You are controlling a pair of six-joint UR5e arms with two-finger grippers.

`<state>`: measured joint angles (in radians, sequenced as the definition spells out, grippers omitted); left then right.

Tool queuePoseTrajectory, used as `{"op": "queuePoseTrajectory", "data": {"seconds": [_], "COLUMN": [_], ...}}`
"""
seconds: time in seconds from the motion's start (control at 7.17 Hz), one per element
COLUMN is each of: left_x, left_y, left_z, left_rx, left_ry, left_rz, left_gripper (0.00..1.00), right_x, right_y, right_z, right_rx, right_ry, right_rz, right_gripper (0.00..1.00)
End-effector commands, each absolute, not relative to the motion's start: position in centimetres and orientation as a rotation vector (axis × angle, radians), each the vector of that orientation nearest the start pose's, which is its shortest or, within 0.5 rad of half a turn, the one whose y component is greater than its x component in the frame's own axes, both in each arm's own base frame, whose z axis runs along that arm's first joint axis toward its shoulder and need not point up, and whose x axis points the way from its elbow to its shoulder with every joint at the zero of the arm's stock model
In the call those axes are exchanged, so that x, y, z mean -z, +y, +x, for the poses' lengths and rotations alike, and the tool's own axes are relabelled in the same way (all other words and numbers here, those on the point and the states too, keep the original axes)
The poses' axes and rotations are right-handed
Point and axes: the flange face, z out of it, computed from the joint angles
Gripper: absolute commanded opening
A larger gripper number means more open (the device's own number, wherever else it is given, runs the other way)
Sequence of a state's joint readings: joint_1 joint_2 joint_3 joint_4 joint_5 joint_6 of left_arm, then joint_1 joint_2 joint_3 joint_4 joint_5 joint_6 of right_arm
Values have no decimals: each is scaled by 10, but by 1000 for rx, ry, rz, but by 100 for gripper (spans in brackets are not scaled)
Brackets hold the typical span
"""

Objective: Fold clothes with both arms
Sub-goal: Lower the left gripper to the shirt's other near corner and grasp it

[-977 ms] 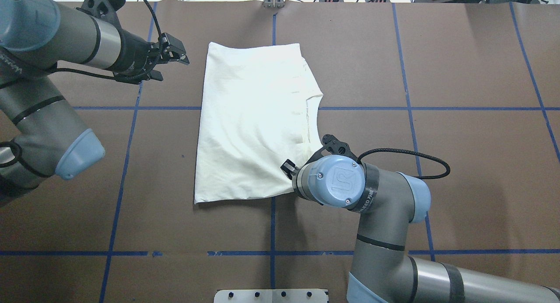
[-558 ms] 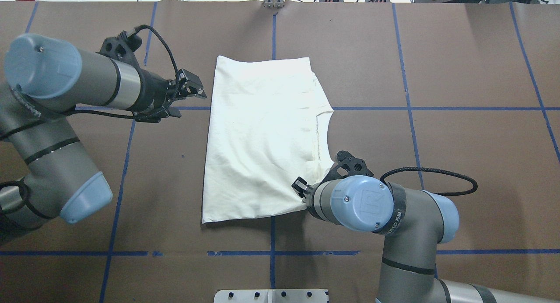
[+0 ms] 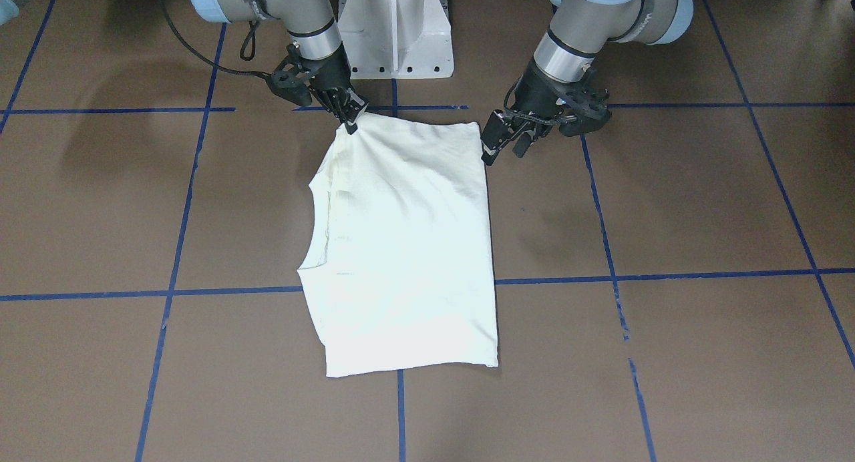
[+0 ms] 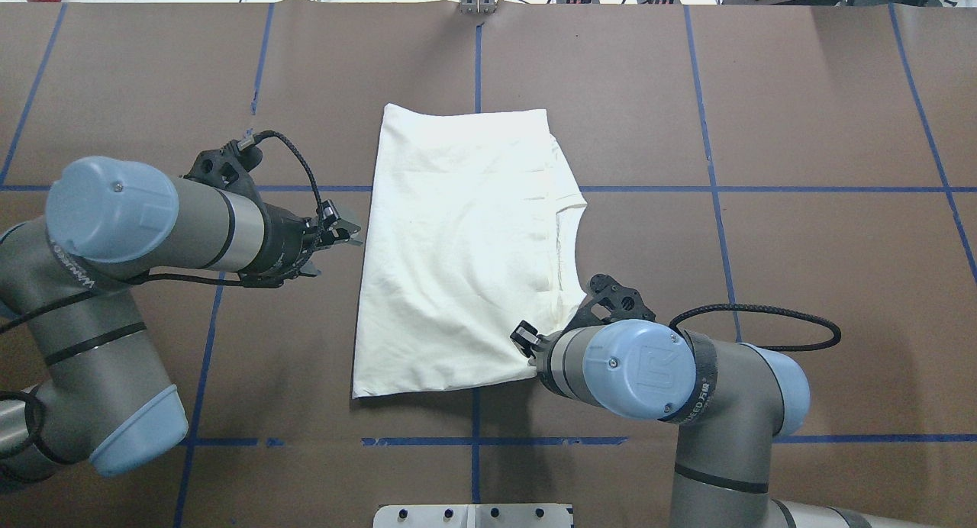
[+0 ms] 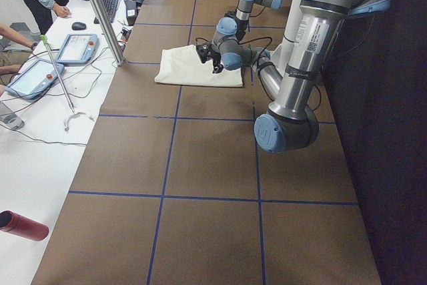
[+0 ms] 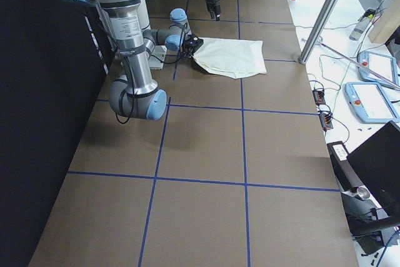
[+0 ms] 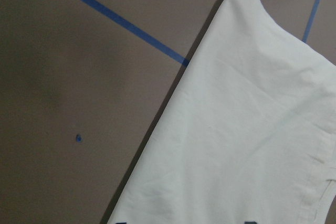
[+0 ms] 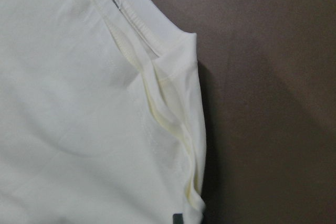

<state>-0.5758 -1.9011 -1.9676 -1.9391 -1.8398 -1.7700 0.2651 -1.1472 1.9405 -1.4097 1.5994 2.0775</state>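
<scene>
T-shirt [image 4: 458,246]: near-right corner clamped by right gripper [image 3: 352,123]; left gripper [image 3: 502,148] held apart beside left edge. Risk: dragged askew by one-sided pull.

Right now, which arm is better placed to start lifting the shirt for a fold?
The right. The right tool is shut on a corner of the shirt, cloth puckered there. The left tool hangs open beside the other edge, holding nothing.

Overhead and front cameras show the table [image 4: 801,93] from opposite sides; wrist cameras close on shirt [image 7: 252,129]
</scene>
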Motion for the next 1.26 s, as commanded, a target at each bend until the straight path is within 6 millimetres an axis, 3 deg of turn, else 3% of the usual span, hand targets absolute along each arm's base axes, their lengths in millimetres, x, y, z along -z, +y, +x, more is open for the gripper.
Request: {"op": "queuePoseTrajectory", "data": {"seconds": [0.0, 0.28, 0.84, 1.12], "left_x": [-266, -272, -283, -292], "left_y": [-373, -356, -296, -290], "left_z": [433, 450, 499, 509], "left_rx": [555, 569, 572, 562], "left_ry": [1110, 1045, 995, 972], "left_rz": [-62, -107, -170, -174], "left_gripper": [80, 80, 80, 78], "right_x": [-245, -244, -248, -246], "right_y": [-281, -280, -281, -280], "right_z": [-533, -533, -527, -527], "right_rx": [-697, -696, -701, -700], "right_ry": [-968, -971, -967, -972], "right_rz": [-146, -147, -143, -142], "right_gripper": [0, 0, 0, 0]}}
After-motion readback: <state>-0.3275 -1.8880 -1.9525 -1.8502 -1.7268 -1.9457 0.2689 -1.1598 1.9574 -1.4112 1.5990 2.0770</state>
